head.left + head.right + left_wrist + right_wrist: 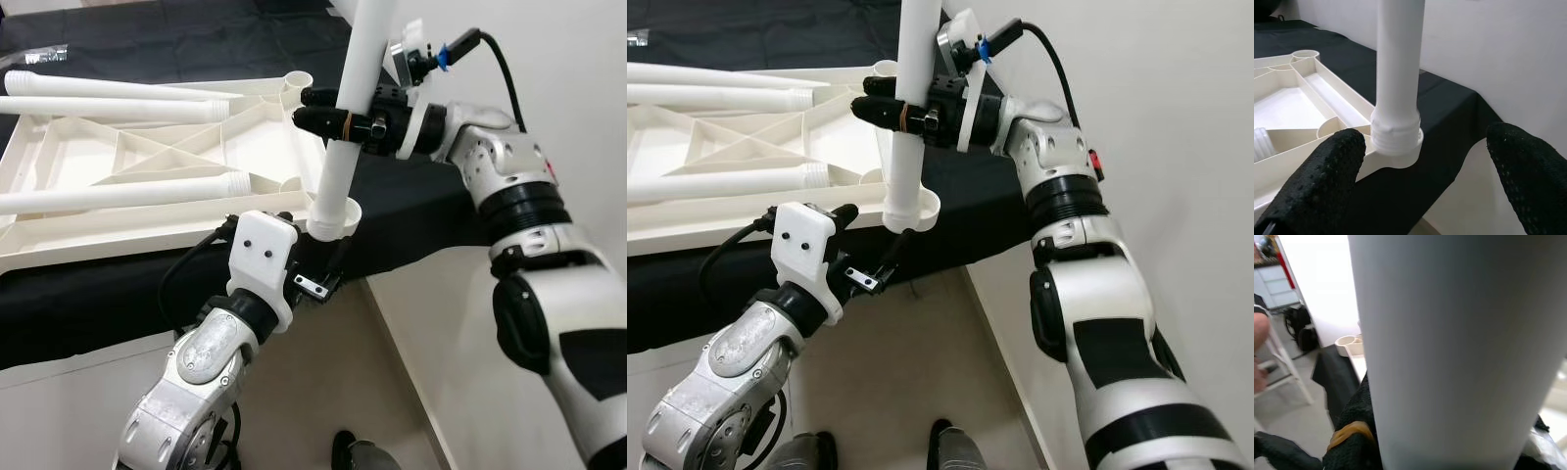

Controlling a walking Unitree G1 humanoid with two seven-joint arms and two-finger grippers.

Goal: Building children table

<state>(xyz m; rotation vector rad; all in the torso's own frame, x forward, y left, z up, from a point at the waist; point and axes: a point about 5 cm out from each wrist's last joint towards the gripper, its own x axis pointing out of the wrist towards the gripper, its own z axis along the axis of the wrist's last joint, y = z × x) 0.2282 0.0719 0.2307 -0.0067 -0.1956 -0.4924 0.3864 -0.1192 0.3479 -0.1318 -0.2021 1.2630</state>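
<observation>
- Black cloth [98, 294] covers the work surface, with the upturned white tabletop [88, 157] at upper left.
- Right gripper [323, 110] clamps the upright table leg [353, 88] at frame centre.
- Left gripper [1420, 166], fingers spread wide, sits by the corner socket [336, 217] below the leg's base.

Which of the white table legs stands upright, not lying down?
The leg over the corner socket, gripped by the right claw; the other legs lie flat on the tabletop.
</observation>
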